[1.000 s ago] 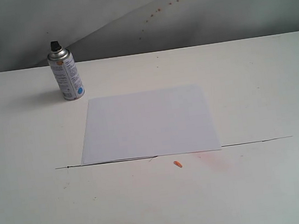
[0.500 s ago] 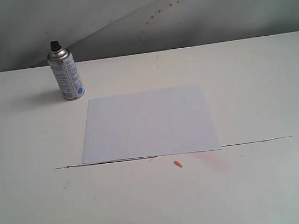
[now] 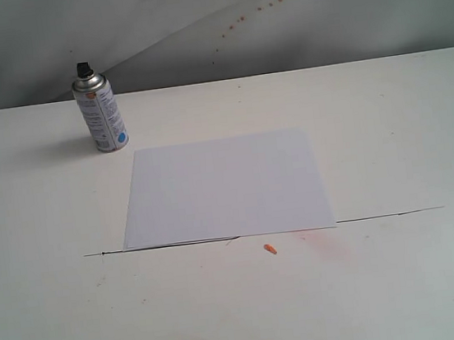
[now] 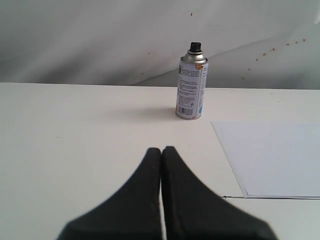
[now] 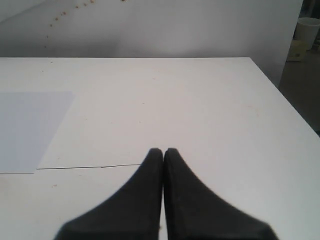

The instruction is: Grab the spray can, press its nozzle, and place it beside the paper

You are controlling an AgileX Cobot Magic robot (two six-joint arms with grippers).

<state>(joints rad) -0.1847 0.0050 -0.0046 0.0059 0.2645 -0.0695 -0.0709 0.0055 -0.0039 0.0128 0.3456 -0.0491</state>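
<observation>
The silver spray can (image 3: 103,115) stands upright at the back left of the white table, its black nozzle (image 3: 83,70) on top. It also shows in the left wrist view as the spray can (image 4: 191,90) with its nozzle (image 4: 195,47). The white paper (image 3: 226,187) lies flat mid-table, just right of and nearer than the can; its corner shows as paper (image 4: 272,157) and paper (image 5: 30,127). My left gripper (image 4: 161,150) is shut and empty, well short of the can. My right gripper (image 5: 163,151) is shut and empty over bare table. Neither gripper appears in the exterior view.
A thin black line (image 3: 382,216) runs across the table along the paper's near edge. A small orange scrap (image 3: 270,249) lies just in front of it. A curved white backdrop (image 3: 191,8) rises behind. The table's right edge (image 5: 287,100) drops off beside a cup (image 5: 307,27).
</observation>
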